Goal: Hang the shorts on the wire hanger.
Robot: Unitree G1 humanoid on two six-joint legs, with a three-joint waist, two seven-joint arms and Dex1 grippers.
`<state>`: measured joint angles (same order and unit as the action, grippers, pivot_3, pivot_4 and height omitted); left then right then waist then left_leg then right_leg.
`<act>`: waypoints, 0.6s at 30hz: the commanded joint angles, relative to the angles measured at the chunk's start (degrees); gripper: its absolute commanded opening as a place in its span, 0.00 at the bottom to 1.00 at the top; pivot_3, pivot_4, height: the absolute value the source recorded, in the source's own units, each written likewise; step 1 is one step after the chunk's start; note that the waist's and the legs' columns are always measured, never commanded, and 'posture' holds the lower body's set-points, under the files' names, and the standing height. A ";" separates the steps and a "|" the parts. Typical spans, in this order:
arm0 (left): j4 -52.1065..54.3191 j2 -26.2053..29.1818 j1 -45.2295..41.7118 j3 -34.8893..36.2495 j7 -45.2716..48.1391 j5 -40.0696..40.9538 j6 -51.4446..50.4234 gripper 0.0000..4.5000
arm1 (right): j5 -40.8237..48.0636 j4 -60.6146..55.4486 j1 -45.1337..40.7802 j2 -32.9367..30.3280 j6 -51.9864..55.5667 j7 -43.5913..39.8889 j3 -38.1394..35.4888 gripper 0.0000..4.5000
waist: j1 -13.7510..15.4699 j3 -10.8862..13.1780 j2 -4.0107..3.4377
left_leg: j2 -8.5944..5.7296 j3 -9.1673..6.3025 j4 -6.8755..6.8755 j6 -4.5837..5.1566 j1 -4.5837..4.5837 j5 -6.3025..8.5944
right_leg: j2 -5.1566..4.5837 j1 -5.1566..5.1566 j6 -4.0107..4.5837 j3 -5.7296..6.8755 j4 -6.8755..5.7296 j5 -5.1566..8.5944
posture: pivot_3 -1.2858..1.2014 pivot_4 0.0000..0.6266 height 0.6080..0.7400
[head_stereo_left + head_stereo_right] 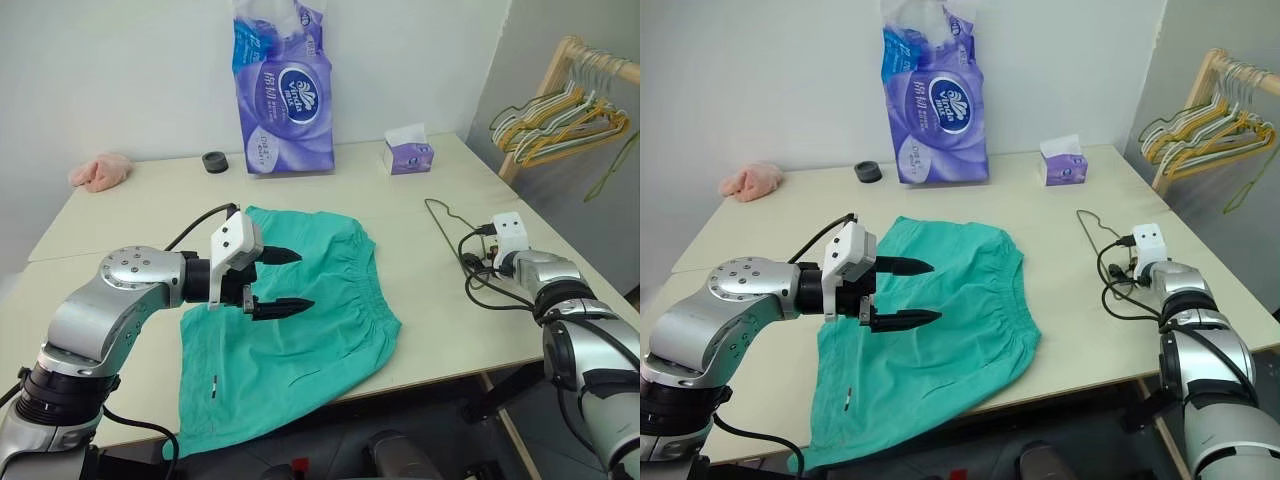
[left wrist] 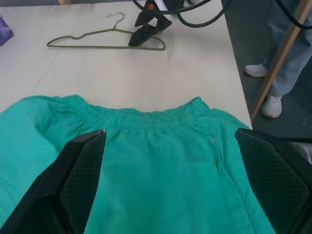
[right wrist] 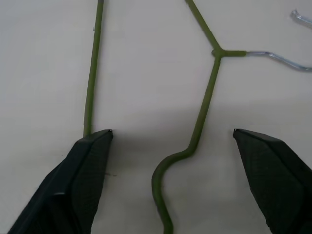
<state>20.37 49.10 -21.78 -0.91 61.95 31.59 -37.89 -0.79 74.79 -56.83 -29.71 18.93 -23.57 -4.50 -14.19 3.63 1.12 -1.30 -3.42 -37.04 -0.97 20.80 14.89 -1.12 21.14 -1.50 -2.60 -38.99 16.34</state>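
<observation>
The teal-green shorts [image 1: 320, 300] lie flat in the middle of the table, with the gathered waistband [image 2: 146, 117] turned toward the table's right side. My left gripper [image 1: 296, 280] hovers well above them, open and holding nothing. The thin olive wire hanger [image 1: 443, 222] lies flat on the table at the right, its hook toward the table's right edge. My right gripper [image 3: 172, 131] is down at the hanger, open. One fingertip [image 3: 97, 141] rests by the straight bottom wire, and a bent shoulder wire [image 3: 202, 117] runs between the two fingers.
At the back of the table stand a tall purple tissue pack [image 1: 285, 95], a small tissue box [image 1: 408, 152] and a black tape roll [image 1: 214, 162]. A pink cloth [image 1: 100, 172] lies back left. A wooden rack with bunched hangers [image 1: 565, 115] stands at the right. A person's legs [image 2: 292, 44] are beyond the table's edge.
</observation>
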 commanded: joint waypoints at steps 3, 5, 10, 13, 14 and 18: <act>1.05 0.28 0.14 1.01 -0.51 -0.72 1.57 1.00 | 0.54 1.12 0.74 0.12 2.75 2.22 -2.34 0.48 | 0.33 -0.02 0.03 | -0.02 0.00 -0.01 0.00 0.00 0.00 | -0.01 -0.03 0.00 0.01 0.01 0.00 | 0.45 0.02 1.00; 1.27 0.32 0.57 1.21 -0.79 -0.76 1.73 1.00 | -0.10 1.07 1.64 0.50 2.96 1.75 -1.95 0.31 | 0.48 -0.07 0.10 | -0.02 -0.01 -0.02 0.00 -0.01 0.00 | -0.01 -0.04 0.00 0.01 0.02 0.00 | 0.45 0.02 1.00; 1.98 0.46 1.68 1.91 -1.50 -0.44 1.57 1.00 | -0.20 0.67 3.80 1.13 3.63 2.17 -2.46 0.01 | 0.75 -0.60 0.57 | 0.00 -0.06 -0.01 0.00 -0.02 0.00 | -0.01 -0.04 0.00 0.05 0.02 0.00 | 0.45 0.01 1.00; 1.94 0.37 2.18 2.61 -2.44 -0.29 1.35 1.00 | 0.51 0.24 4.50 0.98 2.92 3.94 -3.89 0.01 | 1.12 -0.81 0.69 | 0.01 -0.09 0.00 0.00 -0.02 0.00 | -0.01 -0.06 0.00 0.06 0.03 0.00 | 0.45 0.02 1.00; 1.67 0.20 2.24 3.00 -2.99 -0.37 1.39 1.00 | 0.69 -0.01 4.54 0.91 2.47 4.08 -4.28 0.01 | 1.33 -0.86 0.76 | 0.01 -0.08 0.00 0.00 -0.03 0.00 | -0.01 -0.07 0.00 0.05 0.04 0.00 | 0.45 0.02 1.00; -0.80 -0.43 1.99 4.63 -5.73 -1.31 1.86 1.00 | 1.81 -2.42 3.35 1.01 0.91 1.22 -5.20 0.01 | 1.58 -0.91 0.85 | -0.02 -0.06 -0.02 0.00 -0.04 0.01 | -0.01 -0.10 0.00 0.04 0.07 0.00 | 0.44 0.02 1.00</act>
<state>19.84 48.97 -18.90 1.71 57.57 30.78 -37.03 0.25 73.09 -53.64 -28.98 19.92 -20.90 -9.45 -12.62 2.72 1.97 -1.32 -3.46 -37.06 -0.97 20.77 14.89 -1.13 21.05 -1.51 -2.56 -38.92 16.34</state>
